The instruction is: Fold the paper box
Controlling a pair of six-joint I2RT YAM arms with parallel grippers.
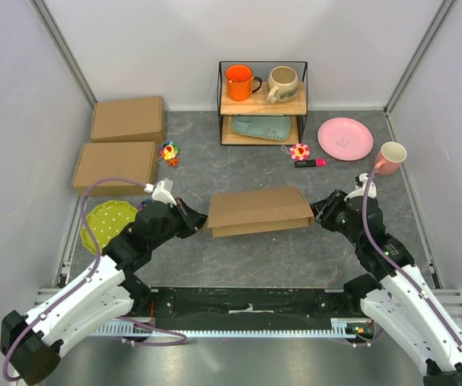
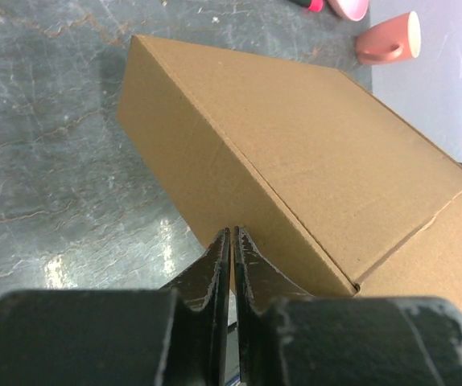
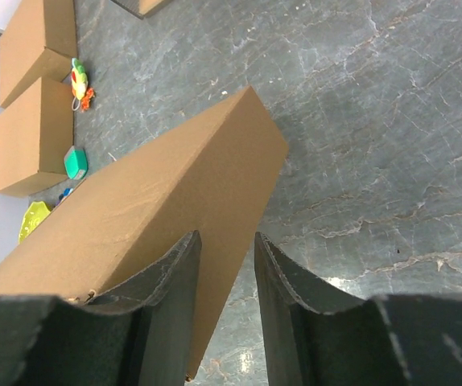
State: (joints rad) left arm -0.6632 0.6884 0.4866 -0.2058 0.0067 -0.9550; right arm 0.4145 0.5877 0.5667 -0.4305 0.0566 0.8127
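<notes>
My left gripper (image 1: 201, 220) is pinched shut. Its tips sit right at the left end of the flat brown cardboard paper box (image 1: 259, 209). My right gripper (image 1: 319, 211) has its fingers apart and holds nothing. It sits just beside the right end of the same box.

The paper box is over the middle of the grey stone-look table (image 1: 255, 261), between my two grippers. Its long side runs from left to right, from one gripper to the other, so one short end faces each gripper. Neither arm is nearer; both are about as close.

In the left wrist view, the box stretches away from my closed tips, and I see its top and one long side wall. I cannot tell if the tips touch the cardboard. In the right wrist view, the box end shows in the gap between my fingers. I cannot tell if a finger touches it there.

The lid looks down and the box looks closed, so I think the folding is almost done.

If one gripper pushes in from its end, I think the box will move along its long side toward the other gripper. To press the lid, a gripper must first go up and over the top.

Two other brown cardboard boxes (image 1: 115, 167) lie right next to each other at the far left.
</notes>
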